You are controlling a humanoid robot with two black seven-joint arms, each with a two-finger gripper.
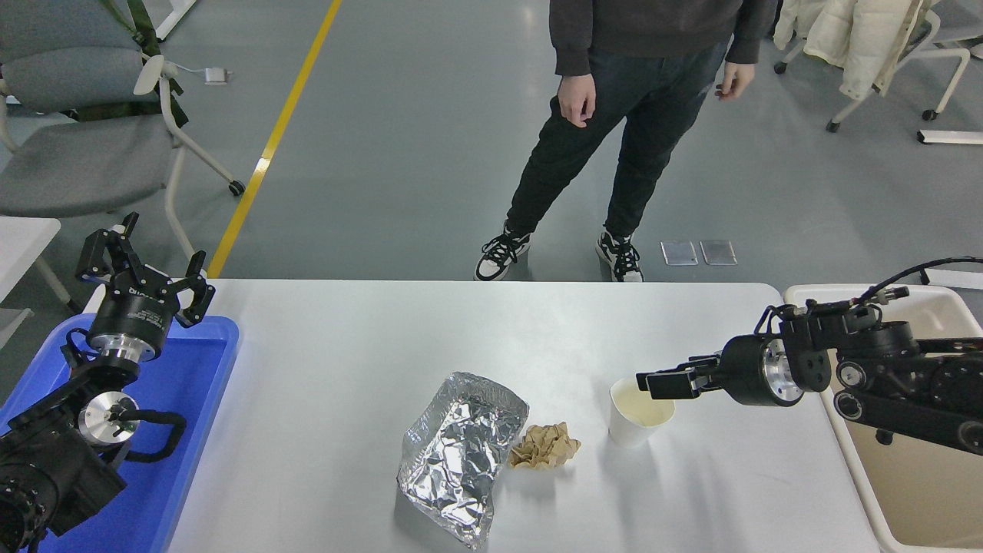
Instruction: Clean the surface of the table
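Note:
The white table surface (345, 346) carries three items near its middle front. A crumpled foil container (461, 453) lies left of a brown paper wad (545, 445). To their right, a white paper cup (636, 422) stands upright. My right gripper (653, 382) reaches in from the right, level with the cup's rim and at its right edge, with its fingers open. At the far left my left gripper (146, 265) is parked open above the back of the blue tray, holding nothing.
A blue plastic tray (200, 384) sits at the table's left end and a cream-white bin (906, 476) at its right end, under my right arm. A person (614, 115) stands just beyond the far edge. Chairs stand at the back left and back right.

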